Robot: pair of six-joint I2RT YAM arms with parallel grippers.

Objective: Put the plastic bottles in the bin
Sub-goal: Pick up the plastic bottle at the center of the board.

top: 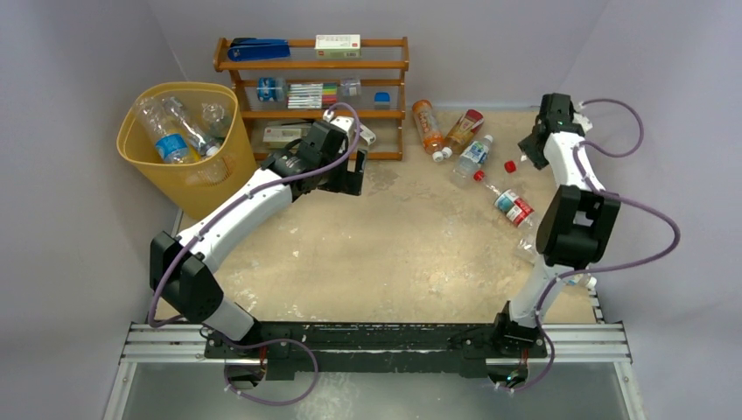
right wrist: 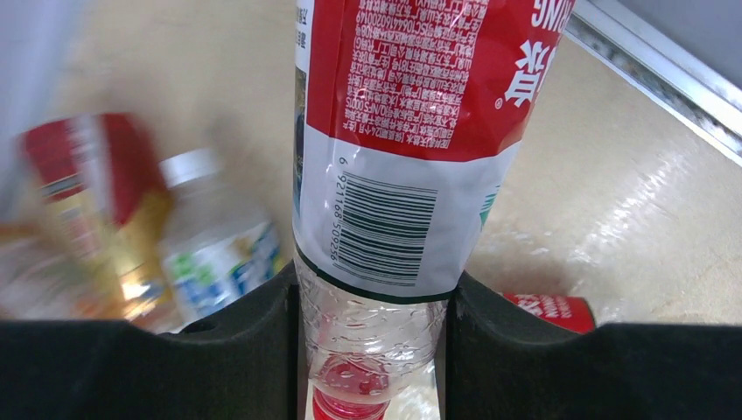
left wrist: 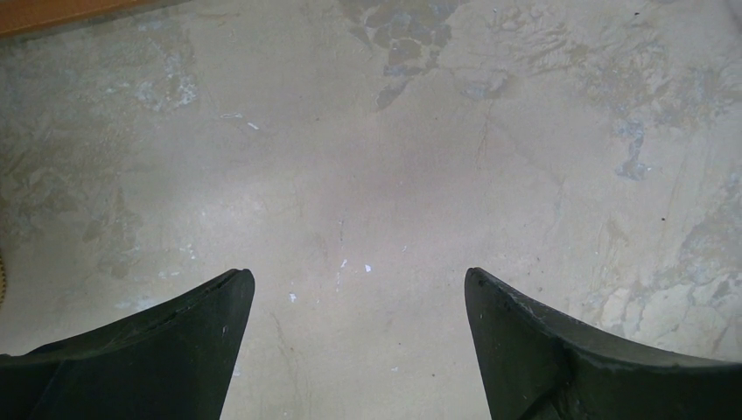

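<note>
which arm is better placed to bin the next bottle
Right. The right gripper is shut on a red-labelled bottle; the left gripper is open and empty, though nearer the bin.

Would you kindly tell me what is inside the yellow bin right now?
Inside the bin lie several clear plastic bottles, one blue-labelled. The bin's floor and anything lower down are covered by them.

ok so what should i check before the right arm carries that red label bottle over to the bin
1. Right jaws on red-label bottle: ok, pressed on both sides near the neck.
2. Bottle off the table: cannot tell.
3. Room in bin: ok, few bottles inside.
4. Left arm clear of bin: not ok, stretched in front.
5. Left jaws empty: ok, open.
</note>
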